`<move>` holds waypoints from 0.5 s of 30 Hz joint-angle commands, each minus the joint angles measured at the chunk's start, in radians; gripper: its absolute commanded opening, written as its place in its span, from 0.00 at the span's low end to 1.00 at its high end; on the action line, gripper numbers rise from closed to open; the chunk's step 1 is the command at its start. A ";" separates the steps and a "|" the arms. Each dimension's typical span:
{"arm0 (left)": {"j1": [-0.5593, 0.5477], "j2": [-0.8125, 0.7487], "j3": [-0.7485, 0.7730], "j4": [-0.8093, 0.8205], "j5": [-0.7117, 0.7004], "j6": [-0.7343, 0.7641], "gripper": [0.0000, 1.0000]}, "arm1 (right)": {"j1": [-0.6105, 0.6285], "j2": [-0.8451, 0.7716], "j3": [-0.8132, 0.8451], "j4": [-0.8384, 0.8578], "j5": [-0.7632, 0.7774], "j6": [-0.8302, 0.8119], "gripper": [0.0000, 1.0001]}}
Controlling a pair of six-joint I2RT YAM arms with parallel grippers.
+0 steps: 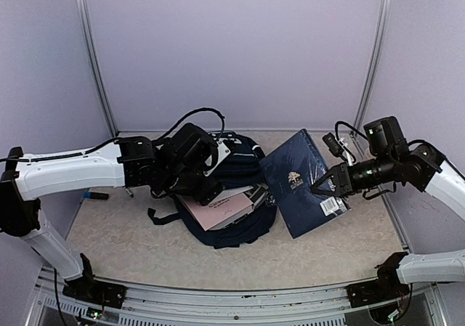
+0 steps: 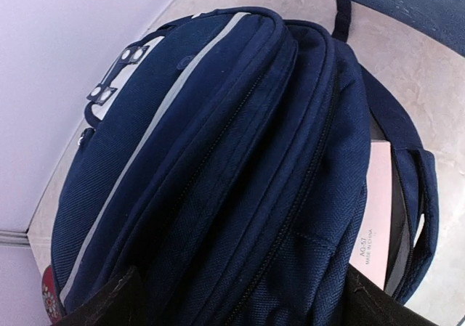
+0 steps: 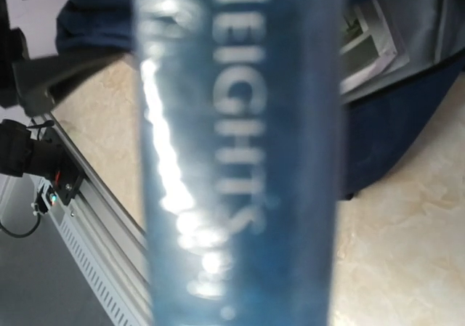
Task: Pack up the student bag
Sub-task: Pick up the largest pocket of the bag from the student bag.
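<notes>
The student bag (image 1: 240,168) lies in the middle of the table, dark navy with a pale stripe (image 2: 156,123). A pink box (image 1: 218,208) sticks out of its open mouth and shows at the right of the left wrist view (image 2: 378,202). My left gripper (image 1: 211,190) hovers low over the bag, open, its black fingers (image 2: 102,304) wide apart on either side of the navy fabric. To the right, a flat navy book (image 1: 301,181) is tilted off the table. My right gripper (image 1: 317,184) is shut on its near edge. The book's blurred spine (image 3: 240,159) hides the jaws.
A small dark object (image 1: 94,195) lies on the table at the far left. The bag's black strap (image 1: 156,216) trails to the left. A metal rail (image 1: 232,297) runs along the near edge, and pale walls close off the back and both sides.
</notes>
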 commanded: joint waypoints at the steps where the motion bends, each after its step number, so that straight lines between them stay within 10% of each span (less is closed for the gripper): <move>1: 0.004 -0.024 -0.010 0.012 -0.143 0.032 0.85 | 0.005 -0.058 0.001 0.129 -0.056 0.013 0.00; 13: 0.033 -0.132 -0.022 0.127 -0.103 -0.013 0.00 | 0.076 -0.051 -0.121 0.266 -0.281 0.133 0.00; 15: 0.051 -0.143 -0.026 0.153 -0.107 -0.025 0.00 | 0.134 -0.064 -0.166 0.373 -0.323 0.190 0.00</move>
